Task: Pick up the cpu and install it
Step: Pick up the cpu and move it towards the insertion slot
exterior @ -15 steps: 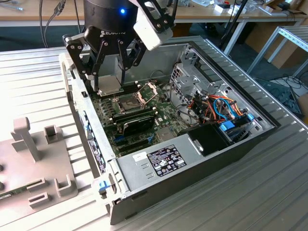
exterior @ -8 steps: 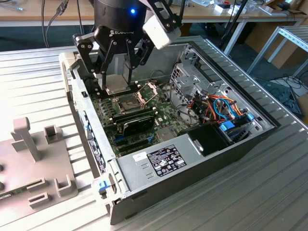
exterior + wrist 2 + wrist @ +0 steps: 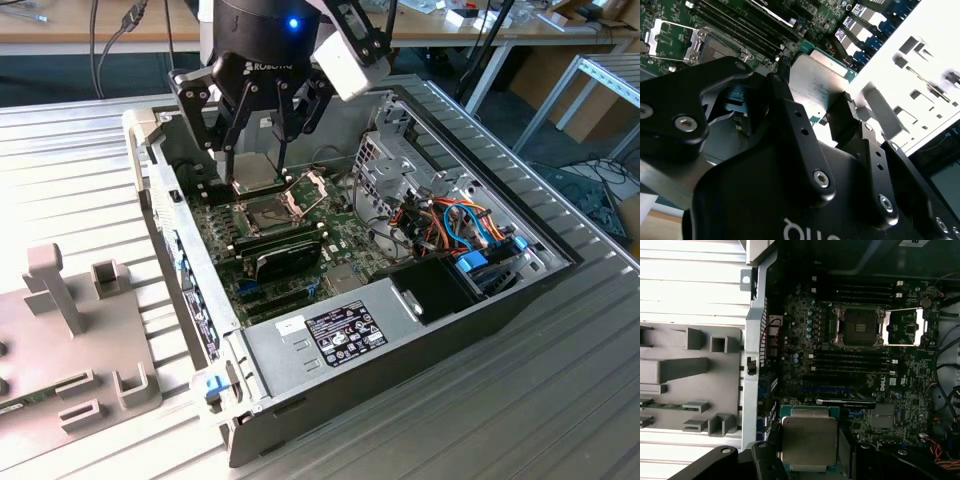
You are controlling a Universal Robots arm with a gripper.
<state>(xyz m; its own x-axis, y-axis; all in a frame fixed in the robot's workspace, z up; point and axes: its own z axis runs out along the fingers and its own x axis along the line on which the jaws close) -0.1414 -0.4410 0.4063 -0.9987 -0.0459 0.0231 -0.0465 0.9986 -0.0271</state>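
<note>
Square silver-grey cpu (image 3: 809,441), flat, aloft

A: The cpu (image 3: 809,441), held above the motherboard (image 3: 795,305), is showing a dull silver-grey metal top, smooth and faintly scuffed.

B: The fingers (image 3: 800,135) clamping it are looking like matt black metal, and their screws (image 3: 821,177) are glinting like bright steel.

A: Around the motherboard, the case (image 3: 480,160) is gleaming as bare sheet metal.

B: And well away from the motherboard, the fixture (image 3: 80,330) is looking like matt grey plastic.
</note>
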